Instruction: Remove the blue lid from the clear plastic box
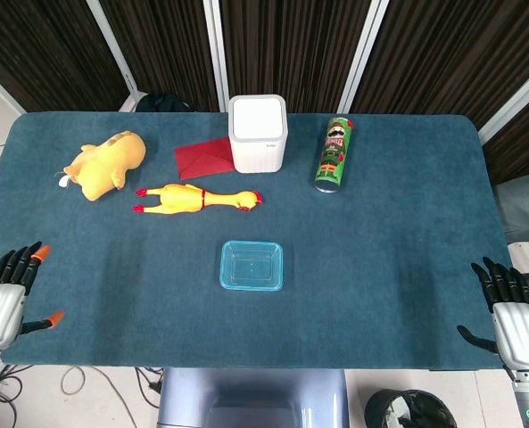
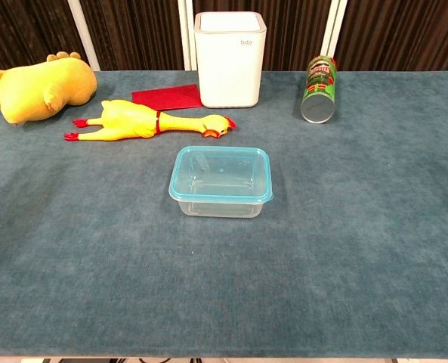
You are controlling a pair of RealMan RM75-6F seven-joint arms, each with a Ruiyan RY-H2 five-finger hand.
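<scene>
The clear plastic box (image 1: 251,267) (image 2: 220,203) sits in the middle of the table with its translucent blue lid (image 1: 251,249) (image 2: 222,175) seated on top. In the head view my left hand (image 1: 3,299) hangs at the table's near left corner, fingers spread and holding nothing. At the near right corner my right hand (image 1: 511,314) is likewise spread and empty. Both hands are far from the box. The chest view shows neither hand.
Behind the box lie a yellow rubber chicken (image 1: 196,198) (image 2: 144,121), a yellow plush toy (image 1: 105,164) (image 2: 38,88), a red cloth (image 1: 202,158) (image 2: 167,96), a white bin (image 1: 258,134) (image 2: 230,58) and a green chip can (image 1: 334,153) (image 2: 319,89).
</scene>
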